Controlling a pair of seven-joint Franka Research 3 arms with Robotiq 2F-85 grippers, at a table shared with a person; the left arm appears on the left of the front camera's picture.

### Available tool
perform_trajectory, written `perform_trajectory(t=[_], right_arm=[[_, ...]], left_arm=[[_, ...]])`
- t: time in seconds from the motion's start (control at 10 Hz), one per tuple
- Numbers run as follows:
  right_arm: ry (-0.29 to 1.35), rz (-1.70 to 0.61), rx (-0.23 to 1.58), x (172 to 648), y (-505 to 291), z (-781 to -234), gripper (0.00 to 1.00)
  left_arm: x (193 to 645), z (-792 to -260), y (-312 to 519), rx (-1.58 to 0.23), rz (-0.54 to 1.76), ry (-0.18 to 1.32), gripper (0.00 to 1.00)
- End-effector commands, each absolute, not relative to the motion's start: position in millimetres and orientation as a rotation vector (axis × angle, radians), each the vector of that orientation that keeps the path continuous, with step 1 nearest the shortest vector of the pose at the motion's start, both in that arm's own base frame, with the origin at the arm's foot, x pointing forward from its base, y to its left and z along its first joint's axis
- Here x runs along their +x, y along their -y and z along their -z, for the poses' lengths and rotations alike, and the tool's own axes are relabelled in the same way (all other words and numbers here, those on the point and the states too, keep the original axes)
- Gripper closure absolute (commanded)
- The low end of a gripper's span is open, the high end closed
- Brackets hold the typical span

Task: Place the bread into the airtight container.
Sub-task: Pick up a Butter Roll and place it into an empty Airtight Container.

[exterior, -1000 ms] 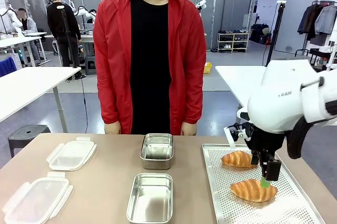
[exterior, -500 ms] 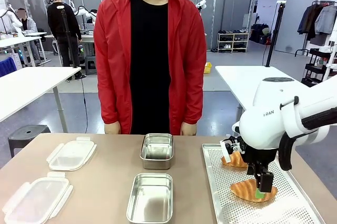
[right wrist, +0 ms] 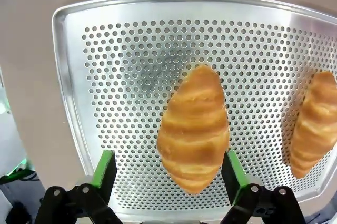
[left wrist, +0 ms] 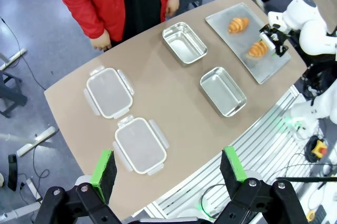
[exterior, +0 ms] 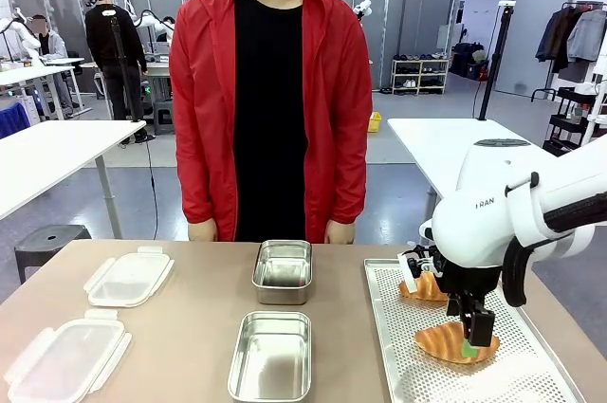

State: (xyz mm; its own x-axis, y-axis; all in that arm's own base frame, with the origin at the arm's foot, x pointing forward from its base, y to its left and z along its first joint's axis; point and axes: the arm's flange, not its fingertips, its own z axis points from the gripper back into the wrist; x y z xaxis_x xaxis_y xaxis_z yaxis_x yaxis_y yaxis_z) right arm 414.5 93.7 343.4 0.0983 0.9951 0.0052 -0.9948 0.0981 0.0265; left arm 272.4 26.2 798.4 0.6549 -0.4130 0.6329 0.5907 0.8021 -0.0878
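The nearer croissant (right wrist: 194, 129) is found on the near half of the perforated tray (exterior: 398, 370), at the robot's right, lying lengthwise between the fingers of the right gripper (exterior: 471, 338). The jaws are spread wide, one green pad set to each side of the pastry, and nothing is clamped yet. The step in hand is judged to be the pick: the grasp has been lined up but not closed. A gentle closure across the croissant's middle is called for next, since the crust can be crushed easily, then a lift clear of the tray and a carry leftward.

The left gripper (left wrist: 168, 165) is held high above the table on the robot's side, its jaws also wide apart and empty.

The nearer steel container (exterior: 271, 357) is seen empty at the table's centre and is the likelier target. Two clear lids with side clips (exterior: 64, 357) (exterior: 129, 277) are laid at the table's left. Farther back a second croissant (exterior: 427, 286) is seen on the tray, and a second steel container (exterior: 283, 270) beyond the first. A person in a red jacket (exterior: 270, 90) is stood at the far edge, hands down.

Only part of some grey lettering can be read, on the right arm's white housing (exterior: 486, 202): roughly "RAN". No label can be made out on the containers or lids.
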Motion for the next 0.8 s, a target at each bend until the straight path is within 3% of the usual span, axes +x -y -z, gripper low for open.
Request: perform_trajectory(t=[0.0, 0.7], right_arm=[[0.012, -1.507, 0.015, 418.3, -90.9, -337.0, 0.0], [0.021, -1.535, -0.039, 439.7, -86.3, -307.7, 0.0]], left_arm=[[272.0, -800.0, -25.5, -0.299, 0.599, 0.646, 0.0], [272.0, -800.0, -25.5, -0.299, 0.599, 0.646, 0.0]])
